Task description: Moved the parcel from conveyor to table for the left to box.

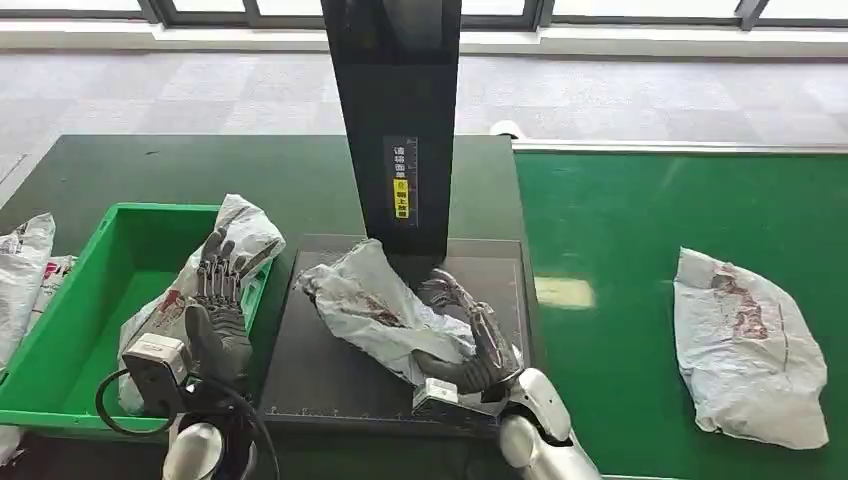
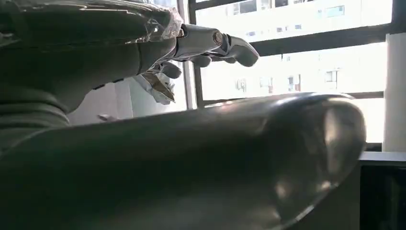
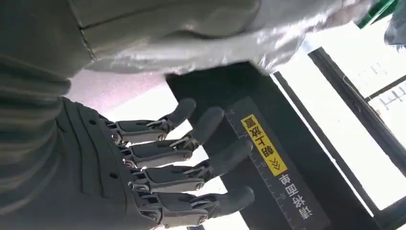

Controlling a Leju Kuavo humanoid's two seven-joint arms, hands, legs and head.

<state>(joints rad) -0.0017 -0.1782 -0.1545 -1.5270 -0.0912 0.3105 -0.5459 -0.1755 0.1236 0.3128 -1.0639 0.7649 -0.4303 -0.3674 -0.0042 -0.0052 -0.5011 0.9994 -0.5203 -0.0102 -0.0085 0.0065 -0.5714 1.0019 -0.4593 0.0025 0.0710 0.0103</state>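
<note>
Upright in the middle of the head view, a tall black post (image 1: 395, 120) with a small yellow label (image 1: 401, 198) and pale characters above it on the front face, its foot set at the far side of a dark flat platform (image 1: 330, 370) edged with fine ruler marks. Behind, a grey carpeted floor (image 1: 650, 95) in square tiles, closed at the far end by dark window frames (image 1: 600, 15) with bright daylight in them. At the far left edge, crumpled white bags (image 1: 22, 270) with red print, partly cut off.
</note>
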